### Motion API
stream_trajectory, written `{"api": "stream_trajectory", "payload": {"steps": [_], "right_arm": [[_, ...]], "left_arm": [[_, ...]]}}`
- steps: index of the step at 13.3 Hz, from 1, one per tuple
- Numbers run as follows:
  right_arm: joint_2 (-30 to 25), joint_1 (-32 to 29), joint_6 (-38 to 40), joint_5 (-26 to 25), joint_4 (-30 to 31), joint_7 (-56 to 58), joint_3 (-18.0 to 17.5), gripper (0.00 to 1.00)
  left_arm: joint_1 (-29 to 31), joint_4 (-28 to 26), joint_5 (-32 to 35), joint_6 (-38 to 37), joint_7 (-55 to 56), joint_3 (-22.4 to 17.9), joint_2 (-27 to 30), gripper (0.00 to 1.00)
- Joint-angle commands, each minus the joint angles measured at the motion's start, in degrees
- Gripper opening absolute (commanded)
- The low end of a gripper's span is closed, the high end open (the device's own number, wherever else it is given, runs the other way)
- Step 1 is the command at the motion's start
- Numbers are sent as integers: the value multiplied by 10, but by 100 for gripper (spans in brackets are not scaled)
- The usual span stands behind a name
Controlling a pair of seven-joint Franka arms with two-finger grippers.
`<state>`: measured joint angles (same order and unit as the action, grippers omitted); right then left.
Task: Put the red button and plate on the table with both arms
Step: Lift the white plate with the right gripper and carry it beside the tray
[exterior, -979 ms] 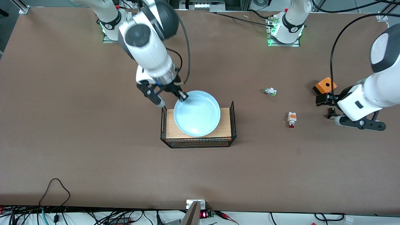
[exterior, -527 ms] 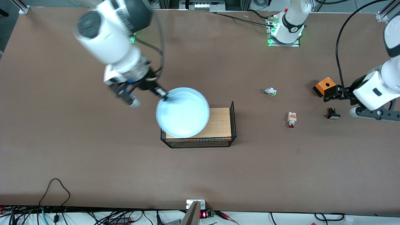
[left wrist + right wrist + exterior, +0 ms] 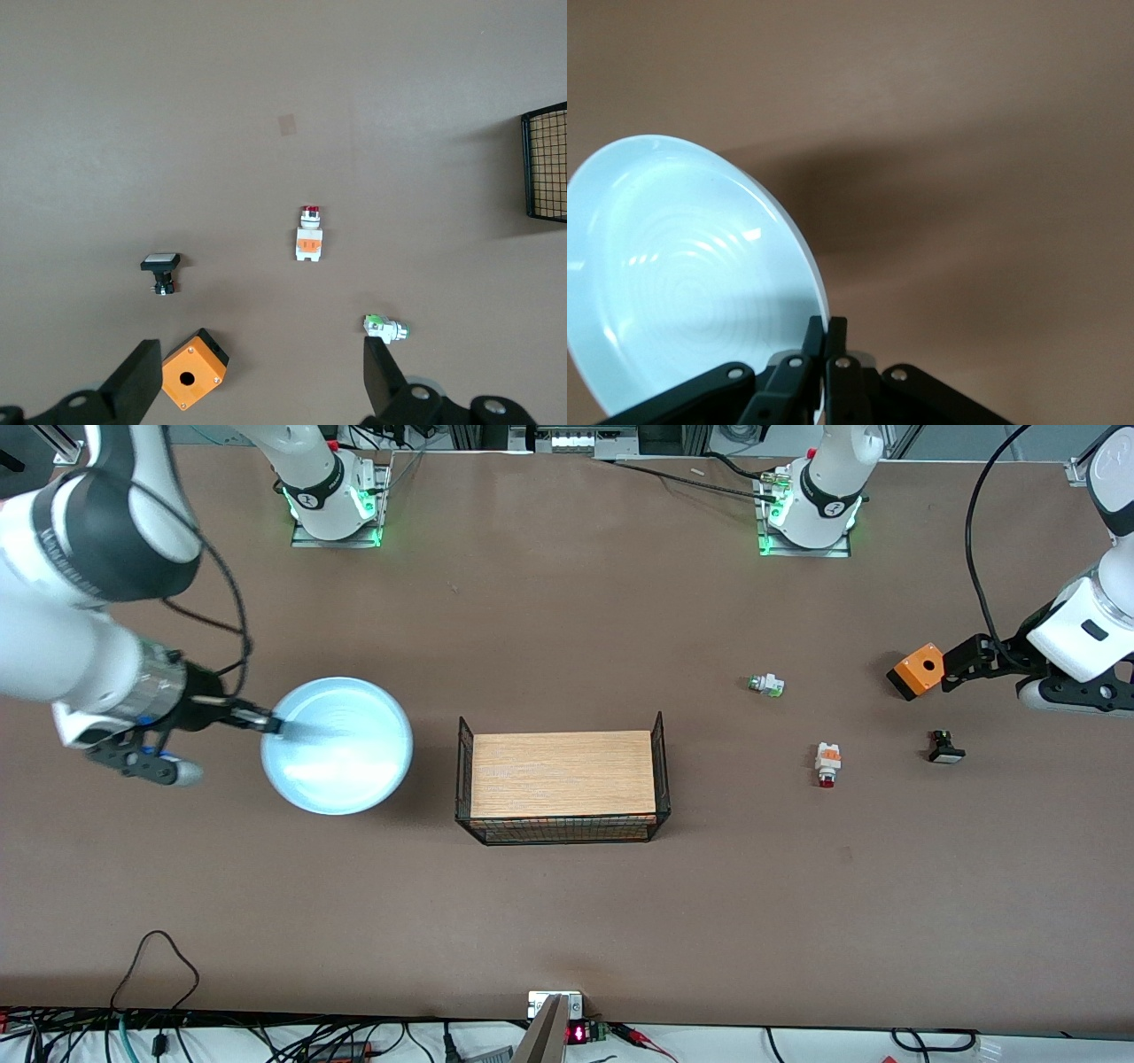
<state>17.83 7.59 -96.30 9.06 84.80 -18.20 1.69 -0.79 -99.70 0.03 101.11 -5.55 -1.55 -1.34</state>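
My right gripper (image 3: 270,725) is shut on the rim of the round pale-blue plate (image 3: 337,746) and holds it over the brown table (image 3: 567,921), between the wire platform and the right arm's end. In the right wrist view the jaws (image 3: 826,329) pinch the plate's edge (image 3: 682,274), and the plate casts a shadow on the table. The red button (image 3: 827,764) lies on the table toward the left arm's end and also shows in the left wrist view (image 3: 308,237). My left gripper (image 3: 955,664) is open and empty, up over the orange box, with its fingers wide apart (image 3: 259,382).
A wood-topped platform with black wire sides (image 3: 562,775) stands mid-table. An orange box (image 3: 921,669), a white-and-green small part (image 3: 766,685) and a black part with white cap (image 3: 944,747) lie around the red button. Cables run along the near edge.
My right gripper lifted the plate off the wood-topped platform and carried it toward the right arm's end. My left gripper drew away from the black part, toward the orange box.
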Motion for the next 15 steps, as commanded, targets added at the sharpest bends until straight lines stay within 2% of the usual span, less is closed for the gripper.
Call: {"api": "stream_trajectory", "payload": {"steps": [1,2,3,8,12,13,14,15], "right_arm": [[4,-29,-7,-38,40,69,-10,0],[2,-36,-41,-51,77,90,-10,0],[-4,-45,-84,-52,129,102,-10,0],[-5,-86,-314,-53,312,214,-10,0],[11,-103,-432,-53,393,259,-10,0],[17,-104,-435,-52,392,265,-10,10],[15,-104,-434,-48,390,257,-10,68],[5,-105,-430,-45,388,253,-10,100]], "left_arm": [[2,10,-12,-23,-11,4,-2,100],[1,16,-11,-24,-11,5,-3,100],[1,16,-12,-24,-11,5,-5,100],[0,17,-12,-24,-11,5,-5,100],[-1,17,-12,-24,-11,6,-5,100],[-1,17,-12,-24,-11,6,-5,100],[-1,17,-12,-24,-11,6,-5,100],[0,17,-12,-24,-11,6,-5,100]]}}
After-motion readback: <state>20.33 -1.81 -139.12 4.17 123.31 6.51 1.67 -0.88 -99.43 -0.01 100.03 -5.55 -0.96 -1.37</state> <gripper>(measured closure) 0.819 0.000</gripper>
